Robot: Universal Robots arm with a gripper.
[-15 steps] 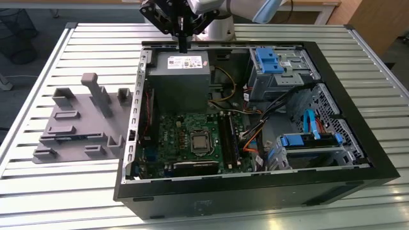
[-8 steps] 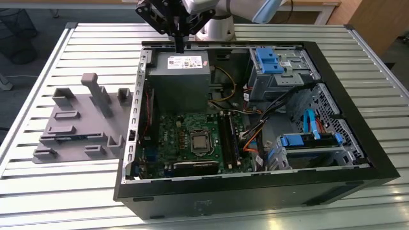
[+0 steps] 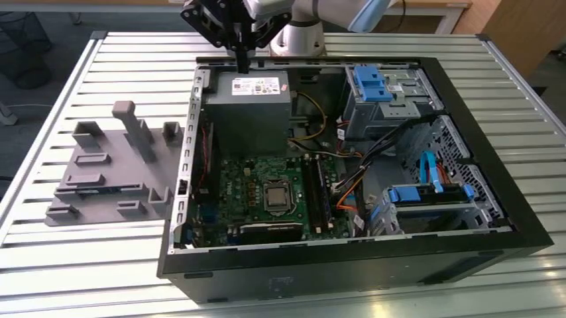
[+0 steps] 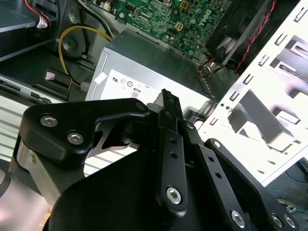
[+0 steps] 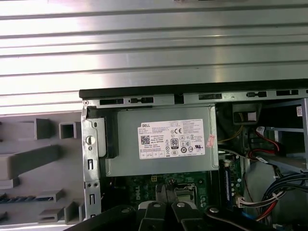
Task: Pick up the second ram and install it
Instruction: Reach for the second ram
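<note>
Gripper hovers over the power supply, fingers pressed together, apparently empty. The second ram seems slotted in the grey holder beside the case: light, stiff, fragile; best pinched by its flat faces.

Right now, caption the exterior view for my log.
Gripper poised above the power supply inside the open computer case, gray parts fixture alongside.

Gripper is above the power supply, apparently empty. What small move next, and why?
The gripper hangs shut and empty above the power supply. In the first wrist view, a blue-green strip, likely the second ram, lies in the gray fixture. I'd probably shift the gripper toward the exterior view's left, over that fixture.
</note>
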